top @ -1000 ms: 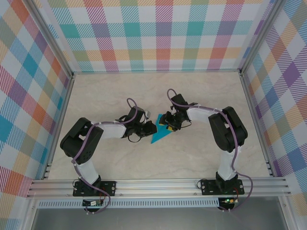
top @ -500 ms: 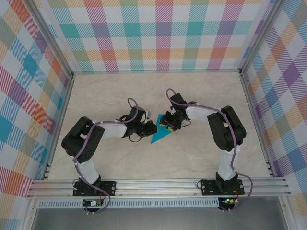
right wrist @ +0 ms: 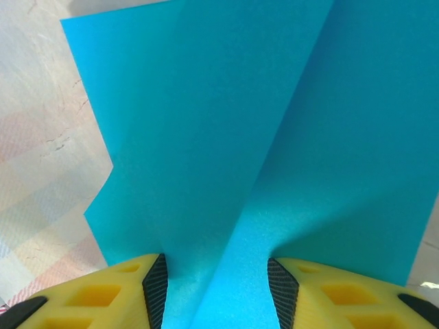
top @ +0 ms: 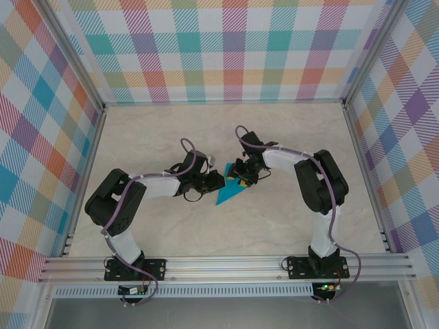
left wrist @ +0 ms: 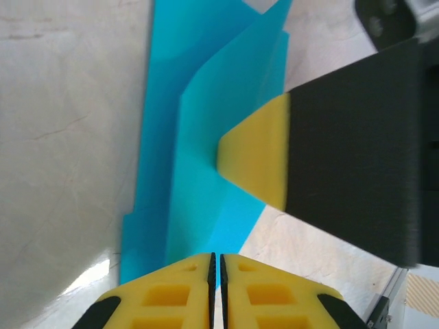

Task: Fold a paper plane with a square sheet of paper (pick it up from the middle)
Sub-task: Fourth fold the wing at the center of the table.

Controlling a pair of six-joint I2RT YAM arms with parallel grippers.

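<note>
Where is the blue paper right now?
From above, the blue paper lies in the middle of the table, between the two pincers. The left pincer pinches its left edge and the right pincer sits over its far end.

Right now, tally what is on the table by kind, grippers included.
Teal-blue paper: 1
Grippers: 2 (left gripper, right gripper)
Total: 3
</note>
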